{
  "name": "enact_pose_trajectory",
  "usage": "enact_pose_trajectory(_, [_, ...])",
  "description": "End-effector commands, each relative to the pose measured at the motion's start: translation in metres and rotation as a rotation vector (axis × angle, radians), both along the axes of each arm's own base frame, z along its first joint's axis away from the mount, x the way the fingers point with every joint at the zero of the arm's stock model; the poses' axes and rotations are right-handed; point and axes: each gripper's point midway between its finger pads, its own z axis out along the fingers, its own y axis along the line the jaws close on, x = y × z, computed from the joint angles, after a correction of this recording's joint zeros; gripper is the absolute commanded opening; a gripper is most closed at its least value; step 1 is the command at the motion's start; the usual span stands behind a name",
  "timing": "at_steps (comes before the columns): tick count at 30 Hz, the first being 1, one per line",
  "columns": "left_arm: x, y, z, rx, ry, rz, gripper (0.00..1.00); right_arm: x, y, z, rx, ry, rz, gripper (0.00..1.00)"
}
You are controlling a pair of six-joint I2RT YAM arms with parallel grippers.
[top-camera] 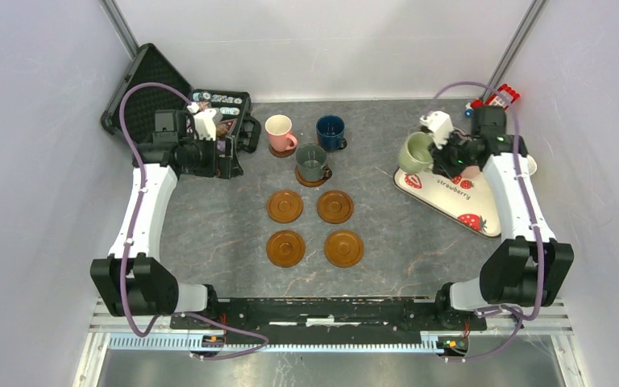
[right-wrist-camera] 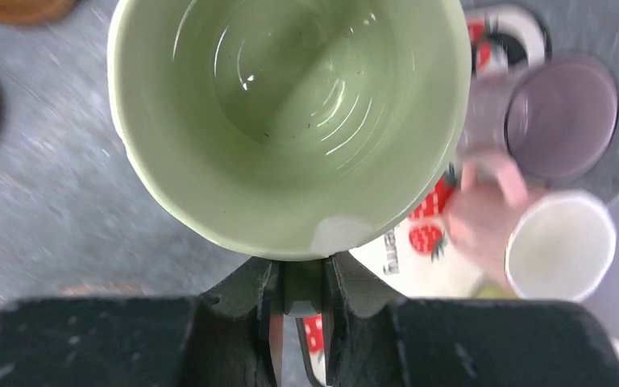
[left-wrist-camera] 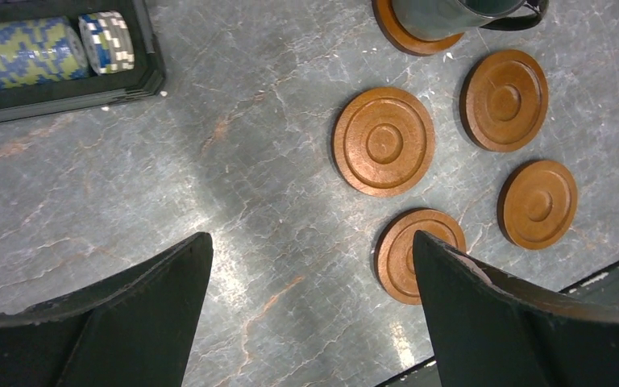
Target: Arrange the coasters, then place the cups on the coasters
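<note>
Two wrist-view extras: mauve cup [right-wrist-camera: 560, 117], pink cup [right-wrist-camera: 560, 246] (right arm [top-camera: 509, 189] blocks overhead).

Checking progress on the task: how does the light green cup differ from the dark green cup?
The light green cup is pale; the dark green cup is a deep grey-green. The light green cup is gripped in the right hand and tilted; the dark green cup stands upright on a coaster, with no hand on it. Both are green mugs.
</note>
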Motion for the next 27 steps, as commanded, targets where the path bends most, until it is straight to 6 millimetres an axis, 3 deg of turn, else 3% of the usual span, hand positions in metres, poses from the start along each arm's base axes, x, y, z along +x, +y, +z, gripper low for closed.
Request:
enact_pose_trajectory(1, [0.0, 0.006, 0.02, 0.005, -0.073, 0.077, 1.0, 0.028, 0.069, 0.056, 0.11, -0.146, 0.004, 0.0])
enact_pose_trajectory(8, [-0.008, 0.021, 0.018, 0.059, -0.082, 0.123, 1.0, -0.002, 0.205, 0.052, 0.154, -0.129, 0.215, 0.0])
enact_pose_trajectory(11, [-0.006, 0.029, 0.017, 0.063, -0.076, 0.156, 1.0, -0.024, 0.247, 0.044, 0.128, -0.13, 0.305, 0.0])
enact_pose_trajectory(15, [-0.002, 0.04, 0.021, 0.051, -0.078, 0.211, 1.0, -0.041, 0.292, 0.034, 0.147, -0.119, 0.359, 0.0])
enact_pose_trajectory(20, [-0.002, 0.054, 0.021, 0.033, -0.061, 0.319, 1.0, -0.045, 0.345, 0.03, 0.217, -0.139, 0.337, 0.0])
enact_pose_trajectory(27, [-0.003, 0.067, 0.019, 0.045, -0.051, 0.414, 1.0, -0.043, 0.384, 0.002, 0.187, -0.114, 0.182, 0.0])
